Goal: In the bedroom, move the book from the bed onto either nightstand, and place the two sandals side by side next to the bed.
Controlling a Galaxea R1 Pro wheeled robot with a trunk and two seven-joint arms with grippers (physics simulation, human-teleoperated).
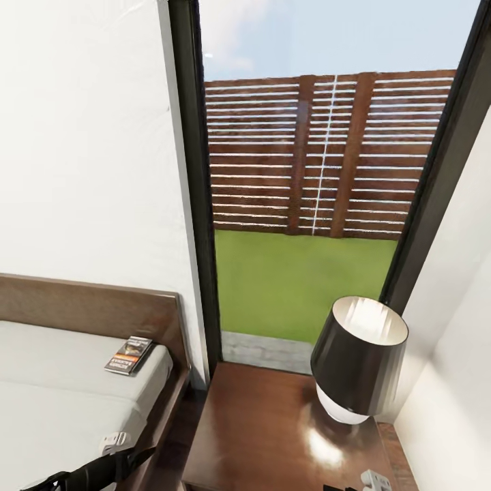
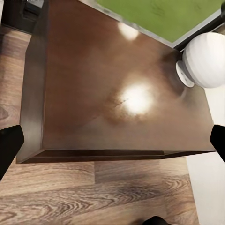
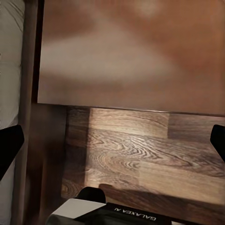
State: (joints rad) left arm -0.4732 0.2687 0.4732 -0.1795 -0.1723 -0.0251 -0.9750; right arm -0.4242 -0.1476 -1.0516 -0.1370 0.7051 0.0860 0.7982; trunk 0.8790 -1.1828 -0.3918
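Observation:
The book [image 1: 129,354], dark with an orange band, lies flat on the off-white mattress of the bed [image 1: 61,389], near the headboard corner. Beside the bed stands the dark brown nightstand [image 1: 266,429], its glossy top also seen from above in the left wrist view [image 2: 93,79] and the right wrist view [image 3: 131,51]. My left gripper [image 2: 112,143] hangs open above the nightstand's front edge, holding nothing. Open and empty too, my right gripper [image 3: 112,143] is over the floor in front of the nightstand. The sandals are out of view.
A black-shaded lamp [image 1: 358,365] with a white base [image 2: 206,58] stands on the nightstand's back right. A tall black-framed window [image 1: 198,204] rises behind it. My left arm [image 1: 88,470] crosses the bed's edge. Wood-plank floor [image 3: 140,154] lies in front of the nightstand.

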